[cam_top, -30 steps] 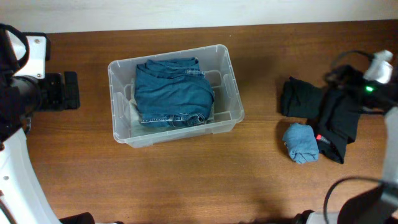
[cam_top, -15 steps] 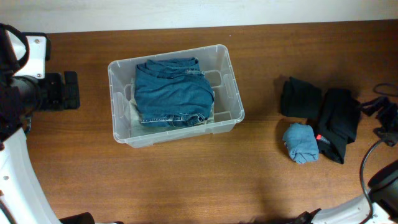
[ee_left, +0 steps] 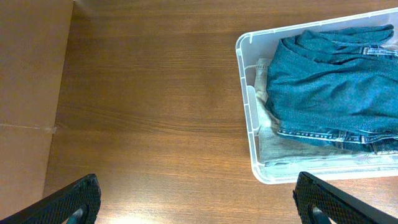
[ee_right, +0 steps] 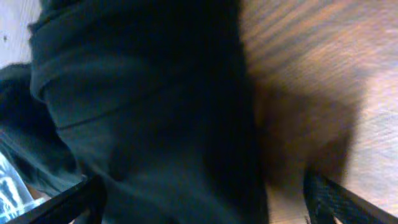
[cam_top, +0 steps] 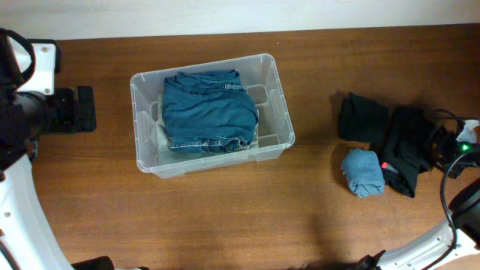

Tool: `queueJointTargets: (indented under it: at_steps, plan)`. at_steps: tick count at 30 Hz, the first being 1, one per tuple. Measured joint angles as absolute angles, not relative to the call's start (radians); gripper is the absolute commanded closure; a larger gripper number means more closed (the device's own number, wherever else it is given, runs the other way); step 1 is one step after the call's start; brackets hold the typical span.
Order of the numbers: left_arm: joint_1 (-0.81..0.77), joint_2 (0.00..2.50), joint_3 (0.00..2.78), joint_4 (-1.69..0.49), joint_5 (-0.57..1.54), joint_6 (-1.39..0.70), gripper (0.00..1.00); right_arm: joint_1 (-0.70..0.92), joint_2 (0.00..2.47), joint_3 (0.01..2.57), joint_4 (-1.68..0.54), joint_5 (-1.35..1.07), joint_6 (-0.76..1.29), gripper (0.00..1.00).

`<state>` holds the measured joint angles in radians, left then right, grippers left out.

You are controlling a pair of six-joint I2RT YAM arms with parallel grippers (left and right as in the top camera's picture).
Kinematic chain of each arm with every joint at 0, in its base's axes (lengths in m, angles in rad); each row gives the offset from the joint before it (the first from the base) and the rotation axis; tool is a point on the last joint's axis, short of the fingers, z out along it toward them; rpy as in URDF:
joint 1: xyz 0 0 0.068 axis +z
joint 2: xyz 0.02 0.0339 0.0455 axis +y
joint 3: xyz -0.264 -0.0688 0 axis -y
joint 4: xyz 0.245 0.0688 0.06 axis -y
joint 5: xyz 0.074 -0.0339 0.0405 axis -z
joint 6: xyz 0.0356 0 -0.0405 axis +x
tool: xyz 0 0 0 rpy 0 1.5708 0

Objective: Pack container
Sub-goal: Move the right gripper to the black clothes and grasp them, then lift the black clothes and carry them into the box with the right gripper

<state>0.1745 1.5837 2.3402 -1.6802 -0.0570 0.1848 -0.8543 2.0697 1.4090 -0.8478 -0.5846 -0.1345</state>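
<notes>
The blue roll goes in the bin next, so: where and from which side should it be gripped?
Likely from straight above, closing across the middle of the blue roll, a compact bundle lying flat on the table. Its left side is free; the black garment lies against its right, so seat that finger carefully.

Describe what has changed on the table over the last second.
The right pincer swung from above the black clothes out to the right, then edged back; it now hangs open close over them. Nothing was gripped or released. The container, the jeans inside, the rolled blue cloth and the left pincer stayed put.
</notes>
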Motion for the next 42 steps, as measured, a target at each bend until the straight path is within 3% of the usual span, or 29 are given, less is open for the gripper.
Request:
queueJointTargets:
  at_steps: [5,8,10,12,13,23,30,35,42]
  plan:
    - [0.175,1.584,2.340,-1.680,-0.057,0.185,0.00,-0.810,2.069,1.385,-0.807,-0.604,-0.141,0.24]
    - [0.175,1.584,2.340,-1.680,-0.057,0.185,0.00,-0.793,2.064,1.361,-0.781,-0.614,-0.140,0.48]
    - [0.175,1.584,2.340,-1.680,-0.057,0.185,0.00,-0.786,2.064,1.342,-0.772,-0.617,-0.144,0.76]
    - [0.175,1.584,2.340,-1.680,-0.057,0.185,0.00,-0.786,2.065,1.331,-0.773,-0.619,-0.144,0.94]
    - [0.175,1.584,2.340,-1.680,-0.057,0.185,0.00,-0.787,2.067,1.328,-0.776,-0.628,-0.137,0.96]
    - [0.175,1.584,2.340,-1.680,-0.057,0.185,0.00,-0.808,2.040,1.348,-0.865,-0.767,-0.052,0.96]
    - [0.175,1.584,2.340,-1.681,-0.057,0.185,0.00,-0.685,1.685,1.436,-0.876,-0.992,-0.025,0.96]
    - [0.175,1.584,2.340,-1.681,-0.057,0.185,0.00,-0.411,1.469,1.459,-0.752,-1.072,0.046,0.96]
    - [0.175,1.584,2.340,-1.682,-0.057,0.185,0.00,0.041,1.489,1.460,-0.473,-1.000,0.220,0.96]
